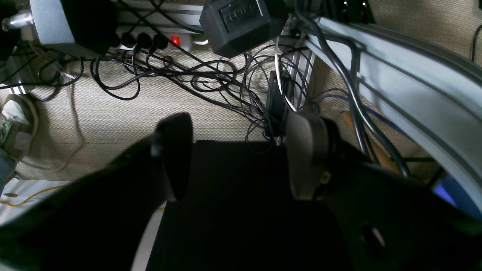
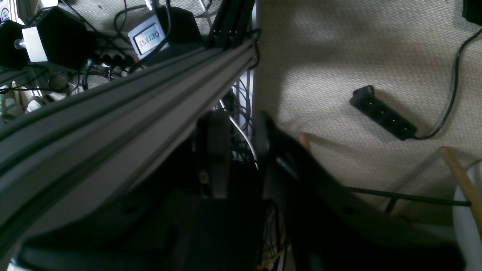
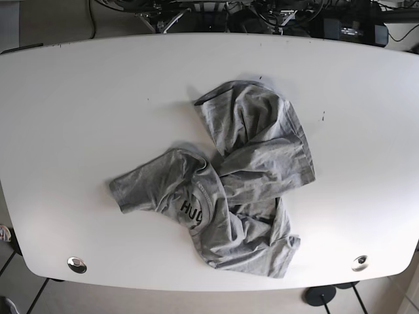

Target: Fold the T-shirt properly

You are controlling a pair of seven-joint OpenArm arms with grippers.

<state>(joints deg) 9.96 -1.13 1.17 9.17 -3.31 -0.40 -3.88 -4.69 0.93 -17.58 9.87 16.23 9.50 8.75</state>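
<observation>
A grey T-shirt [image 3: 236, 183] lies crumpled in the middle of the white table [image 3: 78, 98] in the base view, with black lettering near its collar [image 3: 191, 209]. One sleeve points left and the body is bunched to the right. Neither arm shows over the table. In the left wrist view my left gripper [image 1: 241, 158] is open and empty, with its fingers [image 1: 307, 154] wide apart over carpet and cables. In the right wrist view my right gripper [image 2: 241, 150] is empty beside a grey rail [image 2: 124, 113], its jaws a small gap apart. The shirt is in neither wrist view.
Tangled black cables [image 1: 211, 79] and a power strip with a red light [image 1: 175, 40] lie on the carpet. Another black power strip [image 2: 384, 113] lies on the floor. Two round metal fittings [image 3: 76, 264] sit near the table's front edge.
</observation>
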